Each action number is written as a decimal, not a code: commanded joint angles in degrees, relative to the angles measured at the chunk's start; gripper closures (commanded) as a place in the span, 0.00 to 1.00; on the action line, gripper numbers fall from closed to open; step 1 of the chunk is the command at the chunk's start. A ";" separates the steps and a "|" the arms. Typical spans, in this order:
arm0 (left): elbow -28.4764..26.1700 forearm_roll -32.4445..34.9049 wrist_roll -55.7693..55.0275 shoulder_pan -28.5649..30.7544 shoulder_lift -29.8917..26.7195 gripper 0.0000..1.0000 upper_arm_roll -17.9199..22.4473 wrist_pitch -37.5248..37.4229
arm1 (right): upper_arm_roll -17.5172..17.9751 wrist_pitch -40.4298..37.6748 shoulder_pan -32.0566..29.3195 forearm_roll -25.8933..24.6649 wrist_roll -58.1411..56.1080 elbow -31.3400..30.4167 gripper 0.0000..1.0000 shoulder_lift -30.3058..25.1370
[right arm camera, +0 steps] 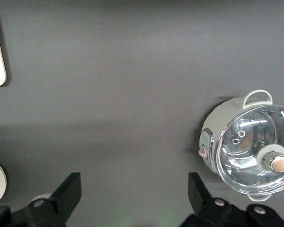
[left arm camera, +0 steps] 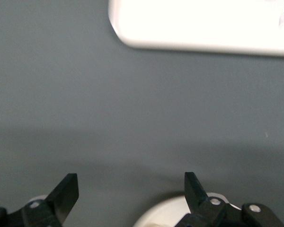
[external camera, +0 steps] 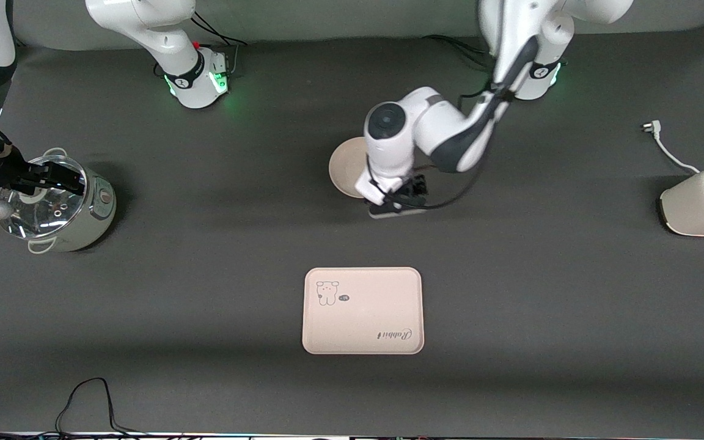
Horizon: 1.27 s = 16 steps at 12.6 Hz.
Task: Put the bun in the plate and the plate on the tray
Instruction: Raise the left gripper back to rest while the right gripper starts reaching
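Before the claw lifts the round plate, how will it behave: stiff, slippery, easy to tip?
The plate looks like a stiff, shallow dish, so it probably will not bend. Its smooth, thin raised rim may slip in the open left claw over its edge. Held by one side only, it could tilt.

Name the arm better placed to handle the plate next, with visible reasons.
Left. The left pincer hangs open right over the plate, with the tray nearer the front camera. The right pincer, also open, waits over the pot at the right arm's end.
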 commanded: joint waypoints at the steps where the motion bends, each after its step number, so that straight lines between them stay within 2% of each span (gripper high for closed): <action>1: 4.66 -3.67 17.50 10.24 -7.34 0.00 -0.62 -9.22 | -0.11 0.96 0.48 -1.00 -0.65 -1.44 0.00 -1.47; 3: 5.37 -6.06 28.49 19.03 -12.09 0.00 -0.54 -11.35 | 0.16 0.96 2.14 -0.82 0.05 -2.40 0.00 -1.81; 6: 6.86 -6.68 38.89 29.15 -16.41 0.00 -0.54 -18.97 | 0.07 1.31 11.96 -0.48 8.89 -5.74 0.00 -5.32; 8: 7.48 -6.59 40.67 32.50 -18.25 0.00 -0.27 -24.26 | 0.07 2.45 19.61 1.71 17.85 -6.98 0.00 -6.21; 10: 7.13 -6.77 47.13 37.94 -20.36 0.00 -0.36 -26.73 | 0.07 5.08 29.87 2.69 29.97 -7.59 0.00 -6.04; 12: 7.31 -10.70 50.77 42.78 -20.98 0.00 -0.36 -27.09 | 0.07 7.37 38.85 2.78 40.09 -7.95 0.00 -5.43; 13: 7.92 -13.33 49.47 44.19 -20.90 0.00 -0.53 -27.44 | 0.07 7.73 42.02 2.78 43.53 -7.95 0.00 -5.16; 16: 8.27 -13.01 47.36 44.47 -21.60 0.00 -0.45 -28.59 | 0.07 9.74 49.59 4.79 50.05 -9.26 0.00 -5.07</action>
